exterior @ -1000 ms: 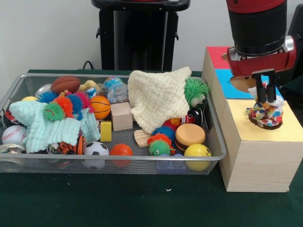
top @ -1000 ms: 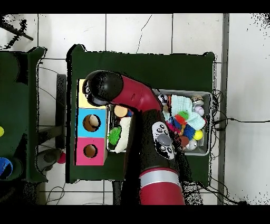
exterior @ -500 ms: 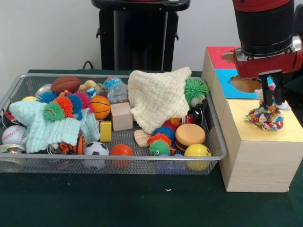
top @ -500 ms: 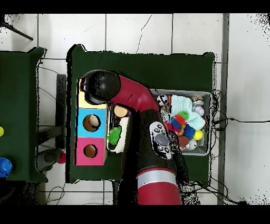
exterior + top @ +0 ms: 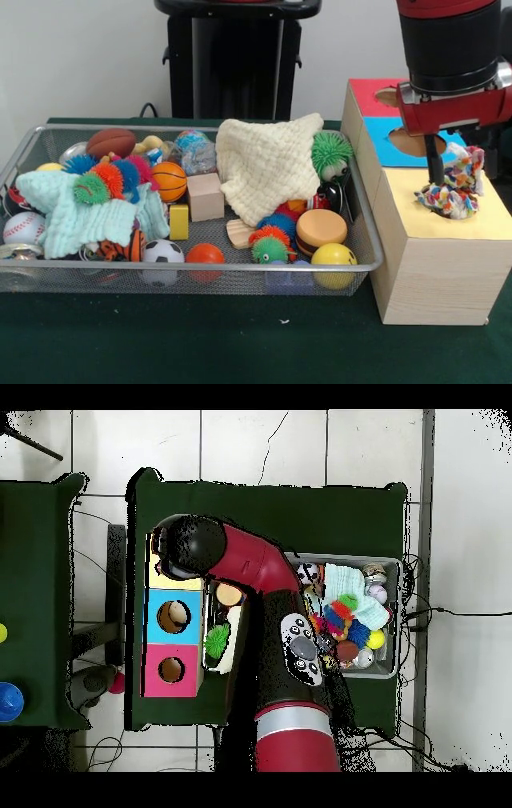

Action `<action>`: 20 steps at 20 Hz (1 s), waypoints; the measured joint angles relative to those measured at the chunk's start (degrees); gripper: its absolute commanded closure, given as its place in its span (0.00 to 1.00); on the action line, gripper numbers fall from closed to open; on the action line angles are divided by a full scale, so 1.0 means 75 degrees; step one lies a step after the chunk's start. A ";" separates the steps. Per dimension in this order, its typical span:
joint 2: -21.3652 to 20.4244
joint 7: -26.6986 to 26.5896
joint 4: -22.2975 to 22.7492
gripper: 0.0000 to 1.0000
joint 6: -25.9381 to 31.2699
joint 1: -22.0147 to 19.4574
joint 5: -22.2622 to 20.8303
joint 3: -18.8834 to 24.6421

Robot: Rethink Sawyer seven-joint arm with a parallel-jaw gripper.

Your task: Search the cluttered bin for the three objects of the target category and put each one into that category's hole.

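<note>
— Green worktop (image 5: 200, 344), what's on it?
— A wire-mesh bin (image 5: 184, 264) of toys at the left, a wooden sorting box (image 5: 432, 272) at the right.
— And the end effector (image 5: 452, 164)?
— Over the box's yellow near section. One dark finger (image 5: 434, 160) shows; the gripper is spread open.
— The task's thing?
— A multicoloured cloth (image 5: 453, 192) lies on that yellow top, touching the finger.

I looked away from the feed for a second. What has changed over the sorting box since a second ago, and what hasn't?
The gripper has opened over the box's yellow section. One finger touches the multicoloured cloth, which it pinched a second ago; the cloth now slumps on the yellow top with one corner raised. The wire bin and its clutter look unchanged.
</note>
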 measured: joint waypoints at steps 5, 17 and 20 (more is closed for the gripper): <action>0.0016 0.0000 -0.0267 0.00 0.0000 0.0093 -0.0016 -0.0139; 0.0032 0.0000 -0.0894 0.00 0.0506 0.0310 -0.0060 -0.0667; 0.0033 0.0000 -0.0996 1.00 0.0602 0.0361 -0.0072 -0.0801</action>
